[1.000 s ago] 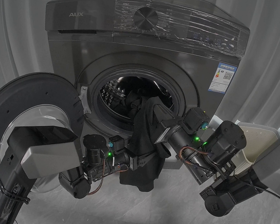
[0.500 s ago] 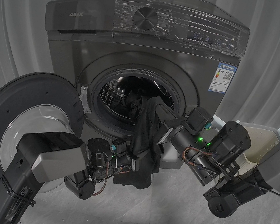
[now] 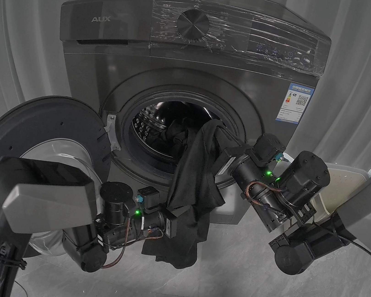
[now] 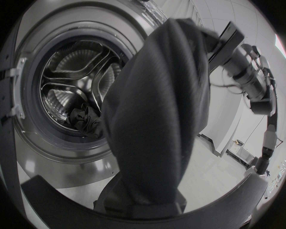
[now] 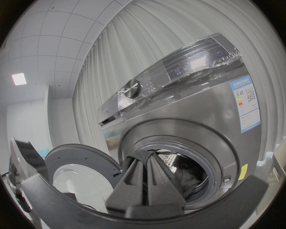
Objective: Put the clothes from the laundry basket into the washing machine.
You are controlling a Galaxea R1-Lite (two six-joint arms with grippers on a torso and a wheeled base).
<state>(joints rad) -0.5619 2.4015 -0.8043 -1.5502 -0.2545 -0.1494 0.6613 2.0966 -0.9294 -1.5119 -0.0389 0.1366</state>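
A black garment [image 3: 194,180] hangs in front of the washing machine's [image 3: 183,76] open drum mouth. My right gripper [image 3: 218,131] is shut on its top edge at the right side of the opening; the closed fingers pinch cloth at their tips [image 5: 147,158]. My left gripper [image 3: 172,228] sits lower, shut on the garment's hanging lower part, and the cloth [image 4: 155,119] rises from it and covers its fingers. Another dark garment [image 4: 85,119] lies inside the drum [image 3: 152,125]. The white laundry basket [image 3: 343,190] stands at the right behind my right arm.
The round door [image 3: 44,133] is swung wide open to the left, close to my left arm. Grey tiled floor [image 3: 220,277] lies in front of the machine. Pleated curtains [image 3: 370,92] hang behind it.
My right gripper has kept hold of the garment's top at the drum mouth. My left gripper has closed on the garment's lower part.
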